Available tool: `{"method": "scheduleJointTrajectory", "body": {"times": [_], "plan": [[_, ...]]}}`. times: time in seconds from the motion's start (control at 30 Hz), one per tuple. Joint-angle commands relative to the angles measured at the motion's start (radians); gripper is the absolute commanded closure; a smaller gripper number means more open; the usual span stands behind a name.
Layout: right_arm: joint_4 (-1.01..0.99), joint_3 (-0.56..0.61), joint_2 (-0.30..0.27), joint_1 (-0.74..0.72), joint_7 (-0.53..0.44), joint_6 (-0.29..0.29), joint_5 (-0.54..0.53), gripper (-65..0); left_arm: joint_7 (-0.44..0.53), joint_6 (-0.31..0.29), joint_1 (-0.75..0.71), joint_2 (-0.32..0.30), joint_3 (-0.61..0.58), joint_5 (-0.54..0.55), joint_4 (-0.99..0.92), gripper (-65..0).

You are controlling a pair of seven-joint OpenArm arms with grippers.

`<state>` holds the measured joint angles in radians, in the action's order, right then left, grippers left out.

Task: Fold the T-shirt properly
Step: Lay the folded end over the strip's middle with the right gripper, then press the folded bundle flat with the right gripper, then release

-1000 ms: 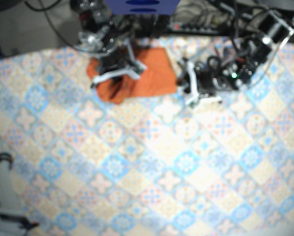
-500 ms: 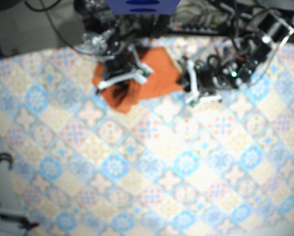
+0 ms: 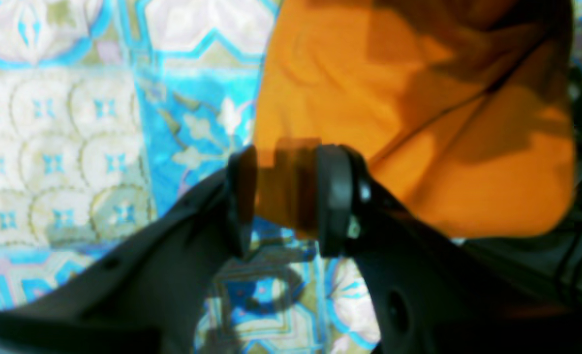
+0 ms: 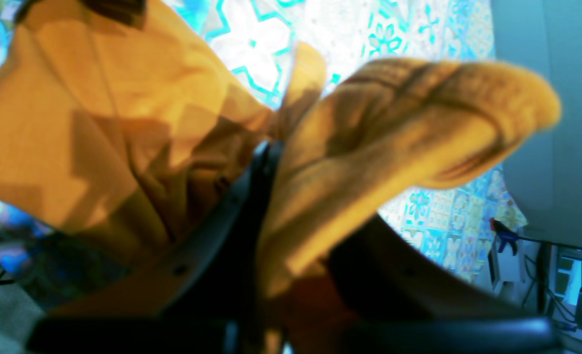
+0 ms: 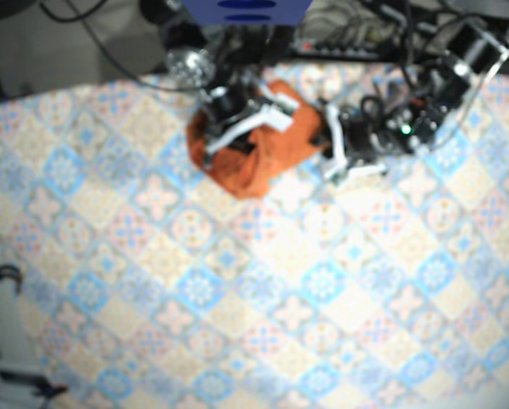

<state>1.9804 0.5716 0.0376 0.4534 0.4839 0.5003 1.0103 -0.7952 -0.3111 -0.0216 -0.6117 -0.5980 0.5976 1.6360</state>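
Starting on the left of the overhead view: my right claw (image 5: pixel 241 128) is clenched on a fat wad of the crumpled orange T-shirt (image 5: pixel 267 166). Its wrist cam shows cloth jammed between the fingers and a rolled flap poking out past them, looking like it's up off the tile-patterned bench (image 5: pixel 305 298).

The shirt itself sits at the far edge of the bench, right between my two claws. It's a rumpled lump with shadowed creases and no flat panel I can pick out. Honestly I can't call a clear long axis, it's more blob than rectangle.

On the right, my left claw (image 3: pixel 283 196) is part open at the shirt's edge, not gripping it, low against the bench, with the rest of the fabric spreading away up and to the right in that view.

So only my right claw is holding it. I reckon the next move depends on the cloth being spread out before any tidy fold. Everything's pretty blurry though.
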Motion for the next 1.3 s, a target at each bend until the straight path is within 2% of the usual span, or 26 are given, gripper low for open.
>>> {"method": "scheduleJointTrajectory", "body": {"times": [0.0,0.27,0.37,0.57,0.73,0.9,1.0,1.13,1.27], "plan": [[0.018,0.031,0.020,0.008,-0.018,-0.021,-0.005,-1.3,0.029,-0.003,0.012,-0.010,0.010,0.005,0.007,-20.8],[0.010,0.094,0.014,0.003,-0.021,-0.021,-0.008,-1.3,0.066,-0.003,0.009,-0.010,0.010,0.006,0.008,-20.6],[0.006,0.098,0.014,-0.005,-0.021,-0.021,-0.008,-1.3,0.127,-0.001,0.009,-0.018,0.013,0.012,0.011,-20.4],[-0.017,0.095,0.011,-0.021,-0.021,-0.021,-0.048,-1.3,0.176,-0.003,-0.056,-0.027,0.198,0.017,0.074,-20.1],[-0.053,0.094,-0.009,-0.054,-0.020,-0.021,-0.121,-1.3,0.182,-0.003,-0.067,-0.026,0.286,0.017,0.096,-20.1],[-0.069,0.100,-0.018,-0.058,-0.020,-0.021,-0.127,-1.3,0.184,-0.004,-0.113,-0.026,0.393,0.017,0.099,-20.1],[-0.089,0.103,-0.032,-0.069,-0.020,-0.021,-0.140,-1.3,0.184,-0.004,-0.127,-0.024,0.425,0.018,0.102,-20.1],[-0.118,0.107,-0.078,-0.089,-0.020,-0.021,-0.236,-1.3,0.184,-0.004,-0.137,-0.024,0.450,0.018,0.102,-20.1],[-0.194,0.158,-0.101,-0.110,-0.021,-0.021,-0.249,-1.3,0.184,-0.006,-0.139,-0.024,0.448,0.018,0.102,-20.1]]}}
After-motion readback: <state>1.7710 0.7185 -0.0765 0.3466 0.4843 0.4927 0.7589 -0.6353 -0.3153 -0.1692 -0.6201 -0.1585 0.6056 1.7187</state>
